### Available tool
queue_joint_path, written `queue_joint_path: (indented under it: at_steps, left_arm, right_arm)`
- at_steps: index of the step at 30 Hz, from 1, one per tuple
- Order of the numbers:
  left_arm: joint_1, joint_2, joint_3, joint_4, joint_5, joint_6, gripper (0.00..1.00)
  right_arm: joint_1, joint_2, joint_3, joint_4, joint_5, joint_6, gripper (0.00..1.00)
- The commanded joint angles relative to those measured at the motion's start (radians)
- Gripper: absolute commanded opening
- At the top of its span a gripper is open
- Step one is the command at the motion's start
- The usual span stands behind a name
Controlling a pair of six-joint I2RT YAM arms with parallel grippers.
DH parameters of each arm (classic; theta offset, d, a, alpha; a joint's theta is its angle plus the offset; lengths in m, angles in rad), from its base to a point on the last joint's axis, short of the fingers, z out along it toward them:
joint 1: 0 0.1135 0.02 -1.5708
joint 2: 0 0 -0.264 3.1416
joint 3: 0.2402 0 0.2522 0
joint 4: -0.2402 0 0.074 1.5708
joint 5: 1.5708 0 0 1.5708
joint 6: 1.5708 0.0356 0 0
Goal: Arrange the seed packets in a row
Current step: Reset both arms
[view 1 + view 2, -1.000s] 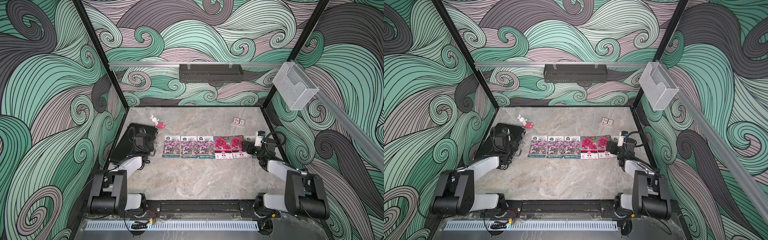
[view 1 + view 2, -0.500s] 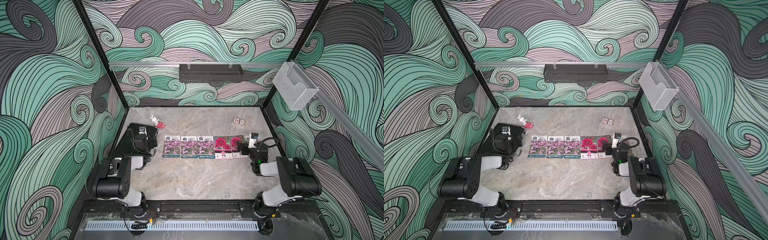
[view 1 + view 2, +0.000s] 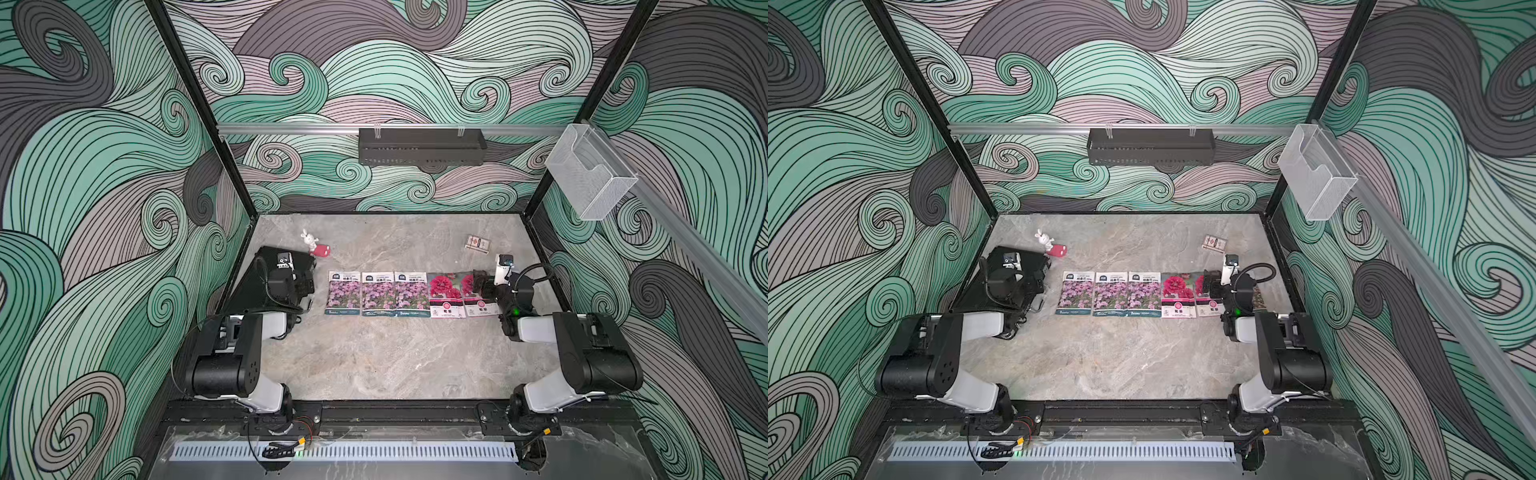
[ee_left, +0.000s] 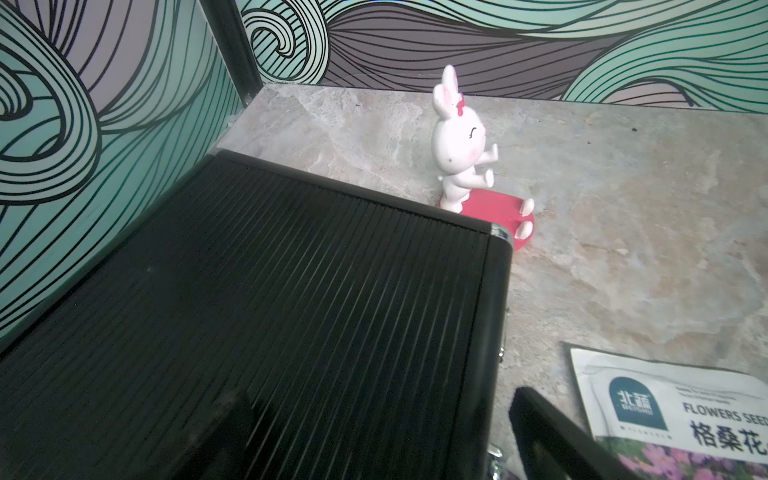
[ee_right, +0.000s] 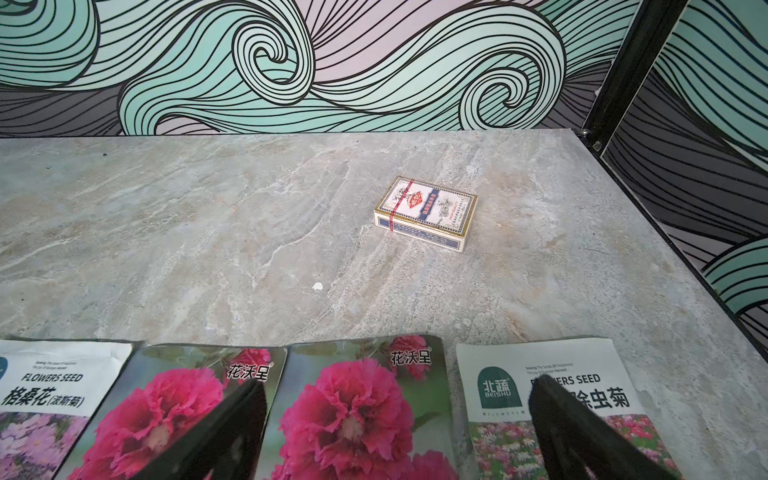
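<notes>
Here, seed packets (image 3: 378,295) rowed, left gripper (image 4: 378,399) spread wide, empty, right gripper (image 5: 397,388) likewise.

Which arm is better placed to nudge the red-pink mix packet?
Right, probably. The right claw hangs open at the red-pink mix packet; the left claw is at the opposite end, over the black slab.

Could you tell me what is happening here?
Two robot arms are arranging seed packets. All six lie side by side in one row: three purple, two magenta, one mixed-flower at the right end. The left gripper is open over the edge of the black ribbed case; the right gripper hovers open over the last packets, holding nothing.
</notes>
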Motion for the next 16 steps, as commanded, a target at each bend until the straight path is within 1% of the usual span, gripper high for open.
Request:
queue_joint_path:
  at_steps: [1,16]
  left_arm:
    - [0.005,0.015,0.004,0.023,0.01,-0.005,0.99]
    - [0.007,0.015,0.004,0.024,0.009,-0.005,0.99]
  right_arm:
    - [0.005,-0.004,-0.004,0.004,0.016,-0.007,1.0]
    - [0.005,-0.003,-0.002,-0.003,0.015,-0.006,1.0]
